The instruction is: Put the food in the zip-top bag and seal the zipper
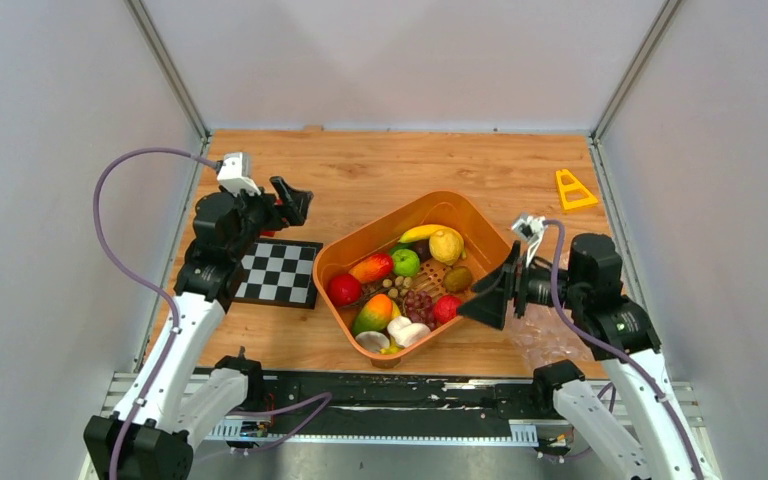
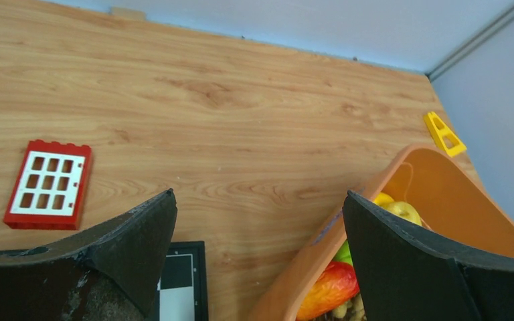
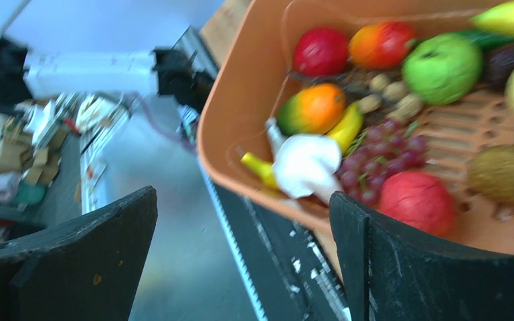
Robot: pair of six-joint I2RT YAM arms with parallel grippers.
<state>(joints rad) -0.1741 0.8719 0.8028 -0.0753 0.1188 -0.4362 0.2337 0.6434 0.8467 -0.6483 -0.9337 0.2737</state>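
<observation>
Left tool (image 2: pixel 258 200), right tool (image 3: pixel 244 194) both gaping, empty. Food (image 1: pixel 406 263) sitting in basket (image 1: pixel 435 200): light, hard, probably slippery; pinching across middles. Zip-top bag (image 1: pixel 560 345) lying on surface (image 1: pixel 380 170) beside basket, limp, slick.

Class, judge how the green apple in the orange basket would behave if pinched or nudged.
The green apple looks round and smooth, so it may slip when pinched. Nudged, it probably rolls little, crowded by the mango beside it.
</observation>
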